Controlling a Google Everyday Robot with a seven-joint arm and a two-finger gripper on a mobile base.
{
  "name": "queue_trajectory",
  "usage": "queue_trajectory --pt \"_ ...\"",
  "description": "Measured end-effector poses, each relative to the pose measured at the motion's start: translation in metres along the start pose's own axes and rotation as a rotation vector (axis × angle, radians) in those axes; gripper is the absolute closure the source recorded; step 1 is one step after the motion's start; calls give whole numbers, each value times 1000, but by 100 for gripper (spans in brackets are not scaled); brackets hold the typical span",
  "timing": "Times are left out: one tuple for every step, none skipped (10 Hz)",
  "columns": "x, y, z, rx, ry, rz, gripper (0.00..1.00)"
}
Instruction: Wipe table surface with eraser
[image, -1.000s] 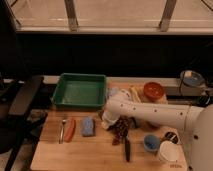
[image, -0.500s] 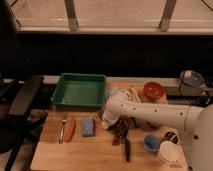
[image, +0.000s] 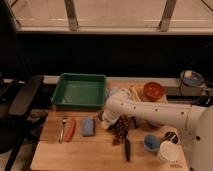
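My white arm reaches in from the right across the light-brown wooden table surface (image: 95, 150). The gripper (image: 112, 125) hangs low over the middle of the board, just right of a pale blue block (image: 88, 126). It is shut. A dark reddish-brown mass (image: 120, 132) lies right below and beside it. I cannot make out the eraser; it is hidden at or under the gripper, and I cannot tell whether anything is held.
A green tray (image: 80, 90) stands at the back left. A fork (image: 63, 130) and an orange piece (image: 70, 129) lie at the left. A black-handled knife (image: 126, 148), a blue cup (image: 151, 142) and a white cup (image: 167, 151) sit at the front right. An orange bowl (image: 153, 91) is at the back.
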Motion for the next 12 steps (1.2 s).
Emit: queue_trajectory --pt "-1 -1 0 0 -2 0 100" --pt "-3 -4 1 0 6 -3 100" --pt "-7 -7 2 0 10 -7 100" --pt "-14 -10 2 -2 9 -16 100" --pt "-14 -11 2 -5 16 -24 100" --pt "-14 -7 2 -6 15 -33 100" --pt "-12 3 0 -8 10 -47 100" --pt "-7 17 -3 -9 8 -58 100" --pt "1 35 -5 -9 8 -71 100" --pt "7 47 -5 -10 12 -77 100" --pt "19 60 -6 -6 23 -76 100" --pt "28 65 -6 -4 35 -65 100"
